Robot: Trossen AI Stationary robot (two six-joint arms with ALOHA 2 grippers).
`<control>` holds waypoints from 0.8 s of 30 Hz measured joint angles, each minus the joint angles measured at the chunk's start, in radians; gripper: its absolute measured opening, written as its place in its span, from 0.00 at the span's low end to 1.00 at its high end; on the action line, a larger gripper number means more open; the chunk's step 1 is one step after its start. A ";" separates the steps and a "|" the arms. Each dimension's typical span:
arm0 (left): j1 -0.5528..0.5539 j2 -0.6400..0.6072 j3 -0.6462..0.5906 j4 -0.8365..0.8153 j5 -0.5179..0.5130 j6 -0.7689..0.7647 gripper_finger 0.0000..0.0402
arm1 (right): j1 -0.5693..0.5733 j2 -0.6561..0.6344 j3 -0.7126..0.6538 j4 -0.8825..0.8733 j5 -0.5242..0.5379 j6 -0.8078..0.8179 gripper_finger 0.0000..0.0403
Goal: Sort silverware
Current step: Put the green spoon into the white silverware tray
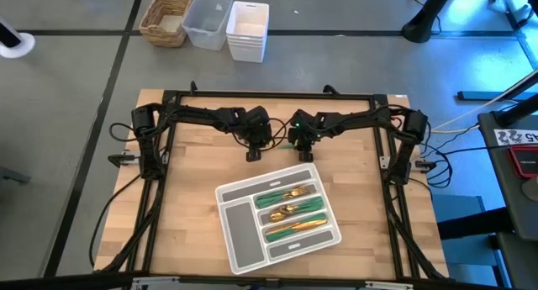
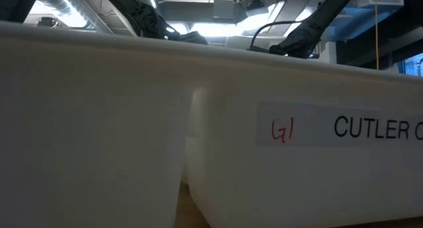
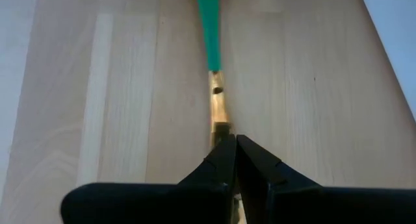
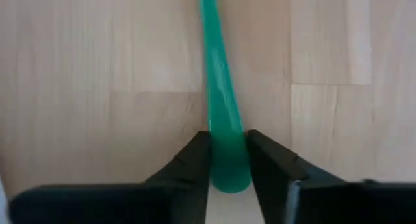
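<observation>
Right wrist view shows my right gripper (image 4: 227, 160) with its fingers (image 4: 188, 165) set on either side of the green handle (image 4: 220, 100) of one piece of silverware; whether they press it yet I cannot tell. My left gripper (image 3: 235, 160) is pinched shut on the gold end (image 3: 220, 110) of the same piece, I judge, so this looks like a hand-over between my two arms above the wooden table (image 1: 185, 189). Taking the handle end would let me lay the piece lengthways in a slot. From above, the grey tray (image 1: 235, 218) sits near my grippers, its three slots already holding the other silverware (image 1: 290, 210), grouped by kind, it seems.
</observation>
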 joint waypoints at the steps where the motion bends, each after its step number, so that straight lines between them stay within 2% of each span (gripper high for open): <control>1: 0.000 0.000 0.000 0.003 0.000 0.000 0.01 | 0.000 0.000 0.000 -0.001 -0.003 0.000 0.21; 5: 0.000 0.000 0.000 0.021 0.000 0.000 0.01 | 0.000 0.002 0.000 0.010 -0.004 0.005 0.09; 10: 0.000 0.000 0.000 0.024 0.000 -0.001 0.01 | 0.000 0.003 -0.002 0.016 -0.003 0.053 0.01; 16: -0.001 0.000 0.000 0.086 0.000 0.000 0.01 | 0.000 0.004 -0.002 0.017 -0.004 0.056 0.03; 20: -0.001 0.017 0.000 0.125 0.001 0.013 0.02 | 0.000 0.004 -0.003 0.017 -0.009 0.057 0.01; 24: -0.001 0.062 0.001 0.135 0.003 0.014 0.08 | 0.000 0.004 -0.003 0.016 -0.051 0.084 0.01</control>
